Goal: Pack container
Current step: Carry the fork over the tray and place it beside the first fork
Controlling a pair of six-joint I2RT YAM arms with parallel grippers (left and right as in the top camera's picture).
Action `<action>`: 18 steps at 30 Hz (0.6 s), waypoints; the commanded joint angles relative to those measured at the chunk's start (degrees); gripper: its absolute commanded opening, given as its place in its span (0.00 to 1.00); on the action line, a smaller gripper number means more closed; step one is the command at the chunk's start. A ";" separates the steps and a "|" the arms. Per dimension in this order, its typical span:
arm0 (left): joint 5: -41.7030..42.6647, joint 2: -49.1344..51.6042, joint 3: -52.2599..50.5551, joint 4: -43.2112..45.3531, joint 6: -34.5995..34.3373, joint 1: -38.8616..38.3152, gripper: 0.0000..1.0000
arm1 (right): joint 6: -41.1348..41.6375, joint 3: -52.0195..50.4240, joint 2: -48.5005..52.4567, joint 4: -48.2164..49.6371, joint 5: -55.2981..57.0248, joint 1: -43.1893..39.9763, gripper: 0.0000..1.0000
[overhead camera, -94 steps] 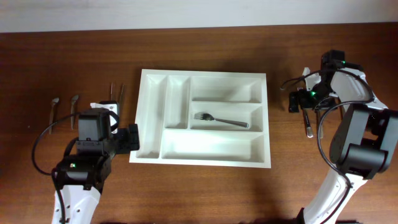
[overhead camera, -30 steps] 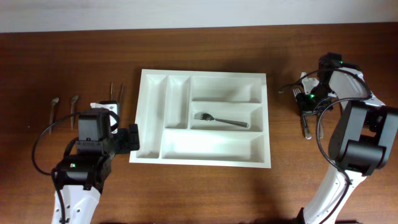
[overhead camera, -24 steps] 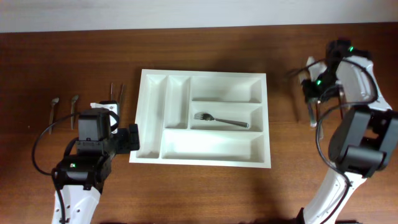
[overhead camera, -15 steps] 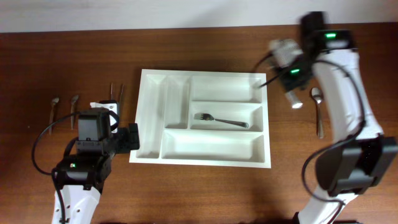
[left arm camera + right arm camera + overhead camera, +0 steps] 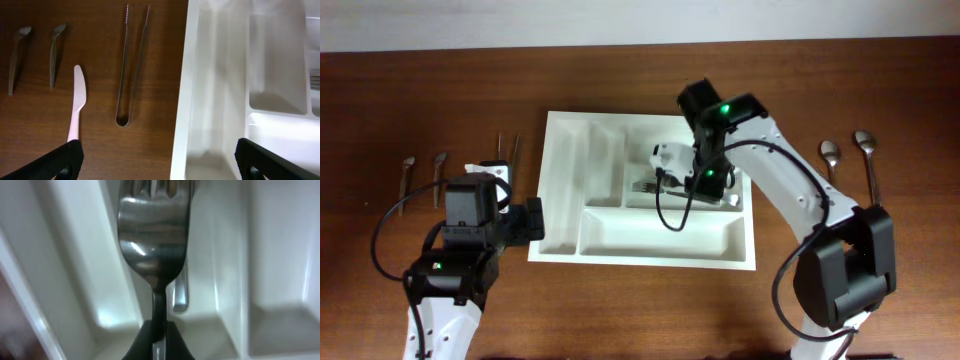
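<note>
Right arm is stretched across the container, the big white tray sitting mid-surface on brown wood; the right jaws hang over the middle one of the three wide compartments, toward its right-hand half; from the wrist camera they're pinched tight on a fork, gripping the thin neck just below the head, tines pointing away from the lens and cut off at the top edge; down in that same compartment lies a second fork, tines toward the tray's narrow sections, its rounded handle end showing just behind the gripped one in the wrist view; whether the two touch, can't tell. Other side now: left arm sits off the tray's left edge; the left jaws are spread wide, one finger over bare wood, the other over the tray. Ahead of them on the wood: metal tongs just beside the tray rim; then a pale pink knife; then two small spoons side by side, not touching. Two more spoons lie on the surface right of the tray, well apart from it.
</note>
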 commanded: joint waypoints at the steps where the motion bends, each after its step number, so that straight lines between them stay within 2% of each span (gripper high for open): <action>1: 0.55 0.13 0.85 0.02 -0.31 -0.11 0.99 | -3.48 -5.73 0.13 4.55 -0.35 0.24 0.04; 7: 0.57 0.13 0.85 0.02 -0.33 -0.11 0.99 | -3.63 -8.72 0.15 10.27 -0.37 0.20 0.04; 9: 0.57 0.13 0.85 0.02 -0.33 -0.11 0.99 | -3.63 -8.74 0.15 10.86 -0.35 0.20 0.08; 11: 0.57 0.13 0.85 0.00 -0.33 -0.11 0.99 | -3.63 -8.74 0.15 11.32 -0.35 0.17 0.17; 12: 0.57 0.13 0.85 0.00 -0.33 -0.11 0.99 | -3.63 -8.74 0.15 11.37 -0.35 0.20 0.29; 13: 0.57 0.13 0.85 0.00 -0.33 -0.11 0.99 | -3.61 -8.74 0.15 11.37 -0.35 0.20 0.36; 16: 0.57 0.13 0.85 0.00 -0.33 -0.11 0.99 | -3.39 -8.74 0.13 11.26 -0.35 0.20 0.43; 18: 0.57 0.13 0.85 0.02 -0.33 -0.11 0.99 | -1.88 -7.98 -0.37 10.16 -0.07 0.17 0.44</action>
